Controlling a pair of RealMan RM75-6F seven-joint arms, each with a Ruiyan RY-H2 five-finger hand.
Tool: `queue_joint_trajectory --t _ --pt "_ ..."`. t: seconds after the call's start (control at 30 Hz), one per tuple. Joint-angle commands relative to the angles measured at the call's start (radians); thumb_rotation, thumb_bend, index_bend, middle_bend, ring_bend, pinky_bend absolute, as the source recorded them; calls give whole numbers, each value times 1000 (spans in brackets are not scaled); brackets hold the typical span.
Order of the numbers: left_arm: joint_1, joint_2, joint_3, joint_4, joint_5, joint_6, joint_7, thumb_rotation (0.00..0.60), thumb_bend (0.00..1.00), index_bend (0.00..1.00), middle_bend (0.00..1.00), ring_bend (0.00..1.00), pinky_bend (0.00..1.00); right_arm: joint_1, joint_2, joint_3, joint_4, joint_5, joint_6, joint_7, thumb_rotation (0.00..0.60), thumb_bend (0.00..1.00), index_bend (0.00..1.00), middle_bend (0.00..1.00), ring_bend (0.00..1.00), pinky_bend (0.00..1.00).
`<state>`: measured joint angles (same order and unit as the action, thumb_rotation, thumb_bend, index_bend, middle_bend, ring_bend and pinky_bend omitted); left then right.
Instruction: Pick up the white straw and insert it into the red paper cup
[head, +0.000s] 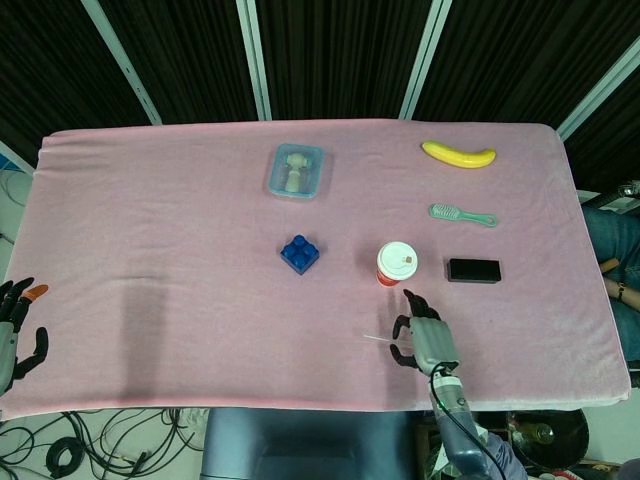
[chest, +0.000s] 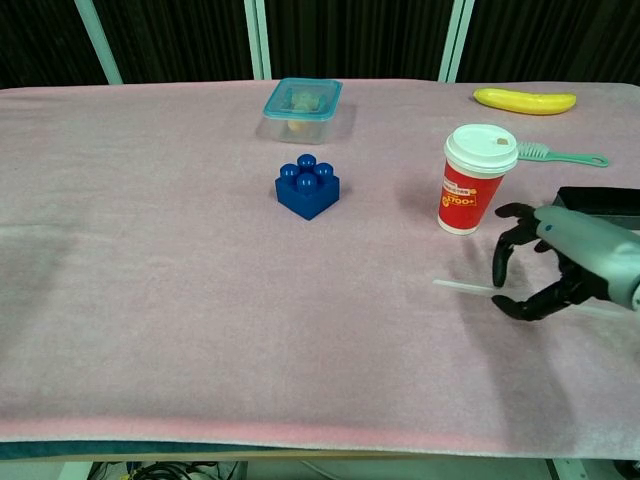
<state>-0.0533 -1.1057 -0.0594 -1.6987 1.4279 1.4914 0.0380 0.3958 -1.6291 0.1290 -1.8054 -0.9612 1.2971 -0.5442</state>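
The red paper cup (head: 396, 266) (chest: 474, 181) with a white lid stands upright right of the table's middle. Just in front of it, my right hand (head: 424, 340) (chest: 560, 270) pinches the thin white straw (head: 380, 339) (chest: 464, 288) between thumb and a finger. The straw lies nearly level and sticks out to the left of the hand, slightly above the cloth. The hand is close to the cup, on its near right side, and does not touch it. My left hand (head: 14, 332) hangs off the table's left front corner, fingers apart and holding nothing.
A blue toy brick (head: 299, 253) (chest: 307, 187) sits left of the cup. Behind it is a clear lidded box (head: 296, 171) (chest: 302, 105). A banana (head: 458, 154), a green brush (head: 462, 214) and a black case (head: 473, 269) (chest: 597, 207) lie to the right on the pink cloth (head: 150, 230).
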Motion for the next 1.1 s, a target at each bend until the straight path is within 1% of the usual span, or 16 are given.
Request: queue_joint_trajectory --t 0.03,0.1,0.2,0.33,0.37,0.53,0.6,0.67,0.73,0.83,0.9,1.0,1.1 --pt "0 -1 0 0 0 1 1 600 581 190 89 23 0 -21 115 1 -102 1 -5 20 600 334 601 0 0 155" --pt "0 -2 1 -1 1 1 3 600 581 190 89 23 0 -31 190 4 -163 2 -18 46 600 334 602 0 0 155" --pt "0 -3 1 -1 1 1 6 600 581 191 89 23 0 -41 274 21 -224 -3 -29 95 600 334 602 0 0 155" --pt "-1 -5 0 -1 2 2 7 600 581 190 89 23 0 -51 379 69 -270 -10 -36 182 600 333 601 0 0 155" --pt "-1 -5 0 0 2 3 7 600 581 190 89 23 0 -51 394 78 -273 -11 -40 198 600 333 602 0 0 155" --pt "-1 -7 -3 6 11 11 2 600 581 190 89 23 0 -44 485 168 -247 -20 -96 380 600 332 602 0 0 155" --pt "-2 -8 -4 8 15 13 -2 600 581 191 89 23 0 -38 516 211 -223 -42 -134 488 600 331 602 0 0 154" --pt "-4 -11 -5 13 23 16 -7 600 581 191 89 23 0 -29 545 257 -178 -89 -188 637 600 330 601 0 0 155" --pt "-5 -13 -5 17 27 18 -10 600 581 190 89 23 0 -19 553 301 -141 -119 -220 770 600 330 602 0 0 155" --pt "-6 -15 -5 20 25 16 -9 600 581 190 89 23 0 5 543 343 -80 -173 -249 919 600 332 601 0 0 155" --pt "-6 -16 -5 20 24 16 -7 600 581 191 89 23 0 18 528 360 -60 -184 -254 972 600 335 601 0 0 154" --pt "-6 -19 -7 21 23 19 -4 600 581 191 89 23 0 59 480 406 -7 -196 -273 1125 600 338 601 0 0 155" --pt "-5 -21 -8 23 24 23 -2 600 581 191 90 23 0 91 441 442 37 -194 -281 1236 600 343 603 0 0 155"
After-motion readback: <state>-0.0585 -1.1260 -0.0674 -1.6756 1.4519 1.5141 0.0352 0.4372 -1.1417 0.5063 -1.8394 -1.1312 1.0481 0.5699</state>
